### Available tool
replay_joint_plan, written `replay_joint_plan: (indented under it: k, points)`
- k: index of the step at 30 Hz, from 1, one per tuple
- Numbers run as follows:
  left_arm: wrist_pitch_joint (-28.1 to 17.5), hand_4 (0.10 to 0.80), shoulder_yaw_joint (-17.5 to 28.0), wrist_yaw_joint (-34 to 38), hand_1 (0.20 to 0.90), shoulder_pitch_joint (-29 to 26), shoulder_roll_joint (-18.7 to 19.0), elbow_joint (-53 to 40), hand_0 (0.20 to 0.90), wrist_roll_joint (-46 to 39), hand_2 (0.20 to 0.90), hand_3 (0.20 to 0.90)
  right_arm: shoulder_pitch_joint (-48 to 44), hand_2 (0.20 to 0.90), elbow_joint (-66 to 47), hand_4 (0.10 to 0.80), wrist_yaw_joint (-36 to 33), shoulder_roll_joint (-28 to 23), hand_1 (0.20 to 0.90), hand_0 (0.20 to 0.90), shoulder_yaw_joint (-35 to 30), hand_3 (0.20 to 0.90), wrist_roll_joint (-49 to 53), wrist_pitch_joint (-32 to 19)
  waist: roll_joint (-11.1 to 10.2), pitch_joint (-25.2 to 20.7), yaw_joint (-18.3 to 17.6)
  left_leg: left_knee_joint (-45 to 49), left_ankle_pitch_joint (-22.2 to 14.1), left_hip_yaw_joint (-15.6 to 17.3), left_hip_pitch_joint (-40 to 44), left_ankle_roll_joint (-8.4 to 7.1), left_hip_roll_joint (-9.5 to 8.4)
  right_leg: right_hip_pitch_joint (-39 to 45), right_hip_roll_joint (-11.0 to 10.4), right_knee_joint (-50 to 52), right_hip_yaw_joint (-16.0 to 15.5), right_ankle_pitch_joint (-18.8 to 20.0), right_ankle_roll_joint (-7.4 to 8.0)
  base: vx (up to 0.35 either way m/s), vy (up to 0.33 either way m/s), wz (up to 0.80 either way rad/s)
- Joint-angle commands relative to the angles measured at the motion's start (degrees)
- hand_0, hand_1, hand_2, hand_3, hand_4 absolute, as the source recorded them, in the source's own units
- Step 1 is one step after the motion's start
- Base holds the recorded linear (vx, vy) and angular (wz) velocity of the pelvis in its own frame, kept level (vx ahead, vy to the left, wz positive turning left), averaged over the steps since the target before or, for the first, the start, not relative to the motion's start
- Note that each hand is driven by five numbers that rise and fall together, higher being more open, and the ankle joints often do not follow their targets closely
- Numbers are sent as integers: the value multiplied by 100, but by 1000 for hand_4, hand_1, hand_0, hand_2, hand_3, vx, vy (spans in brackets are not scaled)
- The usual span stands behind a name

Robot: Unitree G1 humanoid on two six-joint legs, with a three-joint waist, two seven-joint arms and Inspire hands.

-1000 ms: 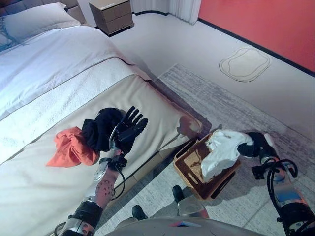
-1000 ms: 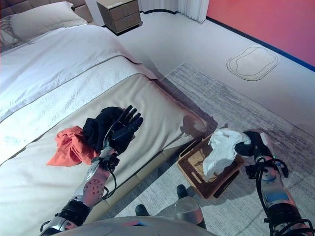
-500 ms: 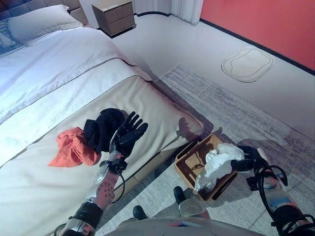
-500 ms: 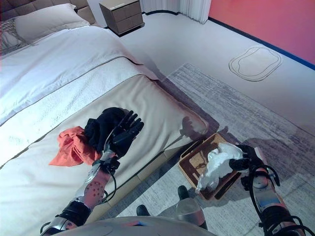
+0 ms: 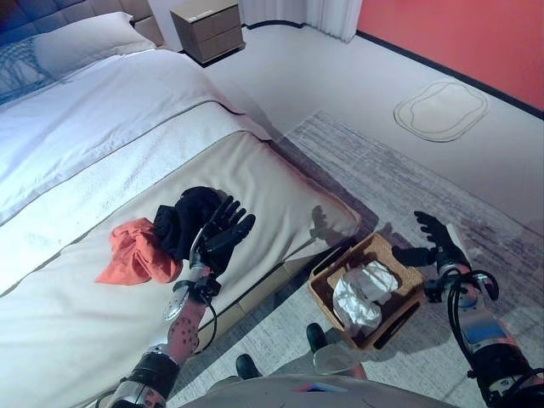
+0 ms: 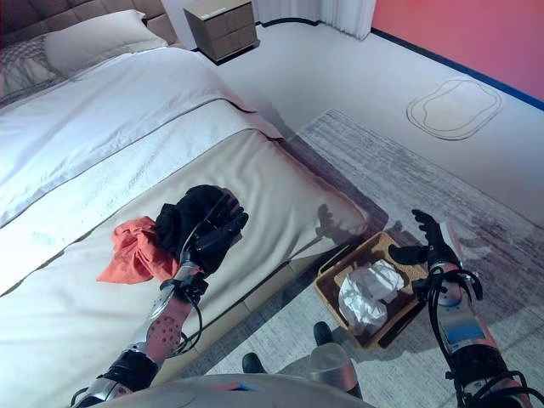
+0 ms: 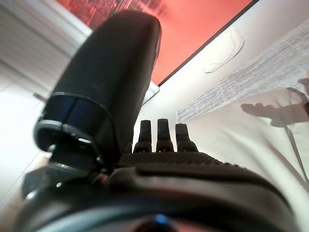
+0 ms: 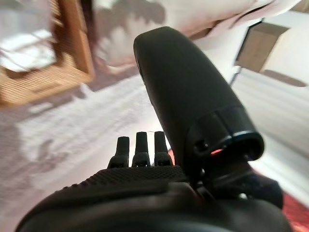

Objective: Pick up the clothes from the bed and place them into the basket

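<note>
A white garment (image 5: 361, 291) lies inside the brown wicker basket (image 5: 394, 253) on the rug by the bed's foot. My right hand (image 5: 436, 235) is open and empty, raised just right of the basket; its straight fingers show in the right wrist view (image 8: 137, 147). On the bed, a black garment (image 5: 189, 218) lies beside an orange garment (image 5: 134, 253). My left hand (image 5: 223, 235) is open with fingers spread, hovering over the bed right beside the black garment; its fingers show in the left wrist view (image 7: 158, 133).
The bed (image 5: 110, 144) with white and beige covers has a pillow (image 5: 81, 42) at its head. A wooden nightstand (image 5: 208, 28) stands by the wall. A grey rug (image 5: 382, 178) lies under the basket, and a white mat (image 5: 440, 110) lies on the floor beyond.
My right hand lowered the white garment into the basket, let it go and lifted away open. The left hand stayed by the black garment. The camera shifted slightly.
</note>
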Motion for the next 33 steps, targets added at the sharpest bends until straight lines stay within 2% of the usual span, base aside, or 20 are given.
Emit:
replay_joint_plan:
  k: [1, 5, 9, 12, 17, 20, 25, 28, 33]
  points:
    - [-536, 800, 65, -41, 900, -416, 131, -211, 900, 154, 900, 900, -1546, 900, -488, 800, -639, -553, 900, 900, -87, 900, -467, -321, -245, -61, 430, 110, -517, -645, 126, 61, -161, -41, 149, 482, -381, -172, -207, 38, 0, 18]
    - [-626, 800, -58, 16, 900, -457, 275, -197, 900, 647, 900, 900, -2487, 900, -406, 800, -764, -694, 900, 900, 441, 900, -558, -97, -309, -20, 776, 305, -520, -966, -76, 44, -229, -48, 89, 630, -698, -315, -287, 39, -15, 36]
    - [-749, 800, -85, -330, 900, -341, 675, -241, 900, 1021, 900, 900, -3300, 900, -93, 800, -418, -1057, 900, 900, 988, 900, -592, -161, -342, 141, 1260, 765, -520, -1396, -487, 22, -359, -169, -1, 1058, -1222, -593, -442, 32, 9, 57]
    - [-802, 800, -90, -446, 900, -351, 809, -189, 900, 1051, 900, 900, -3853, 900, 163, 800, -255, -1159, 900, 900, 1361, 900, -419, -181, -325, 332, 1500, 975, -496, -1665, -735, 18, -444, -255, -53, 1213, -1455, -677, -515, -36, 11, 61]
    - [-1134, 800, -198, -638, 900, -317, 909, -139, 900, 1211, 900, 900, -4899, 900, 792, 800, -260, -1107, 900, 900, 1943, 900, 49, -250, -179, 831, 1975, 1055, -311, -2092, -1199, 5, -568, -600, -124, 1498, -1918, -828, -629, -110, 58, 57]
    - [-1180, 800, -307, -757, 900, -317, 945, -160, 900, 1108, 900, 900, -5409, 900, 1173, 800, -402, -1047, 900, 900, 2250, 900, -8, -188, -54, 1175, 2254, 1210, -267, -2346, -1497, 12, -691, -823, -191, 1750, -2180, -961, -694, -112, 33, 52]
    - [-1291, 800, -388, -856, 900, -297, 1031, -235, 900, 1041, 900, 900, -5942, 900, 1430, 800, -485, -1014, 900, 900, 2607, 900, -163, 214, 73, 1558, 2521, 1691, -279, -2514, -2048, 70, -849, -1332, -300, 2411, -2447, -1166, -762, -74, 11, 43]
    - [-1301, 800, -367, -857, 900, -218, 1074, -371, 900, 1014, 900, 900, -6131, 900, 1663, 800, -447, -963, 900, 900, 2798, 900, -394, 539, 110, 1867, 2695, 2256, -513, -2539, -2385, 109, -977, -1631, -424, 3091, -2503, -1484, -765, 45, -36, 42]
    - [-1282, 800, -410, -828, 900, -22, 1131, -620, 900, 822, 900, 900, -6297, 900, 2030, 800, -197, -1001, 900, 900, 3132, 900, -603, 844, 180, 1919, 2848, 2800, -655, -2482, -3061, 186, -1082, -2249, -609, 3796, -2630, -1658, -763, 15, 24, 25]
